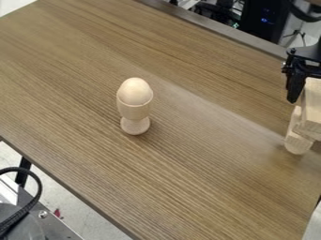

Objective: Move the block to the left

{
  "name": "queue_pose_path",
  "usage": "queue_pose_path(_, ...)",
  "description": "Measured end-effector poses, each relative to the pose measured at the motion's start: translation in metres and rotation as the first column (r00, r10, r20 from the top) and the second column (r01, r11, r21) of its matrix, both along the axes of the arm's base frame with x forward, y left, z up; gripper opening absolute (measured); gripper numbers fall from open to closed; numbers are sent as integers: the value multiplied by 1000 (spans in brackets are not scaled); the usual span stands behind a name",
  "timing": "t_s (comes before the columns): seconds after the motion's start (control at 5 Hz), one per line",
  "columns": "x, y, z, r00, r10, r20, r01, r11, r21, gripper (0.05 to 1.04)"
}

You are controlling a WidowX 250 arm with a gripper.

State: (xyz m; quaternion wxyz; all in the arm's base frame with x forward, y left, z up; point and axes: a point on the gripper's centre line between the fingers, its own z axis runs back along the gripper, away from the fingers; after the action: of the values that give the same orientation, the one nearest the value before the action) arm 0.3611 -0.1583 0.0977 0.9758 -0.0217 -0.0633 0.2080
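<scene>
Black tool (pixel 296 83) at angular wooden block (pixel 312 110), grip: cannot tell. Smooth wooden egg (pixel 135 90) in footed cup (pixel 134 111), grained tabletop (pixel 188 187).

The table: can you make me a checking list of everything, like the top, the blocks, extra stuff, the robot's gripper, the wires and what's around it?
Surface: brown wood-grain table, slanting across the view.
Job's things: pale wooden blocks at the right edge, partly cut off; which one is meant can't be told.
Clutter: wooden egg shape sitting in an upright wooden cup, near the middle.
Gripper: black gripper at the right edge, right by the blocks; whether it holds one can't be told.
Cables: thick black cable curving at lower left.
Surroundings: dark equipment with blue lights beyond the far edge.
</scene>
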Motion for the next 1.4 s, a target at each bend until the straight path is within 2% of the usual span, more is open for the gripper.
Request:
queue_pose_path(0.2,-1,0,-11,1000,1,-24,-1,1000,7,665)
queue_pose_path(0.4,-2,1,-18,999,1,-40,0,1000,15,606)
queue_pose_path(1.2,-6,9,-18,998,26,-50,-25,999,22,606)
queue_pose_path(1.4,-12,35,-14,995,75,-70,-78,996,-41,606)
